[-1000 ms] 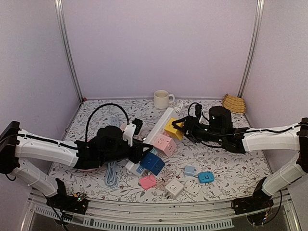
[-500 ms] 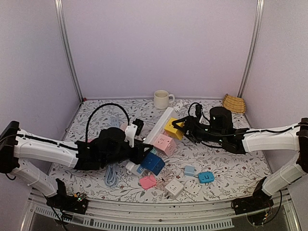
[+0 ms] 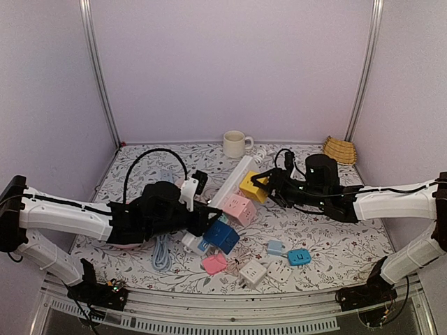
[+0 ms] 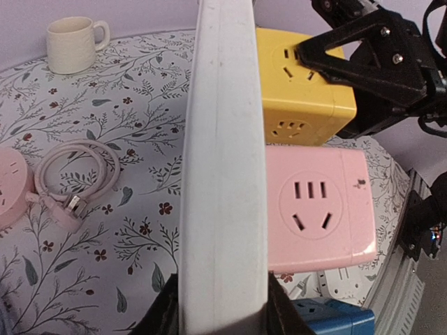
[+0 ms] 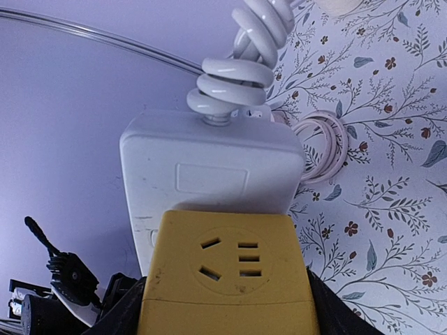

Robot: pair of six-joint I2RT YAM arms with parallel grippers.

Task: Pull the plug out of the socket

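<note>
Yellow plug (image 3: 250, 187) at centre frame is being clasped by the right gripper (image 3: 263, 181) while the left gripper (image 4: 223, 317) is clamping the socket strip (image 4: 223, 160) to anchor it

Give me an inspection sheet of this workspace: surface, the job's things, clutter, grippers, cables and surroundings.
Surface: floral-print tabletop, crowded.
Job's things: yellow cube plug seated on white power strip; pink cube plug beside it on the same strip.
Clutter: mug, wicker basket, blue cube plug, pink adapter, white adapter, teal adapter.
Grippers: left gripper shut on the strip's near end; right gripper clamped on the yellow cube plug.
Cables: white coiled cord at the strip's far end; black cable looping above the left arm; pale bundled cable under it.
Surroundings: lilac walls, metal corner post.
</note>
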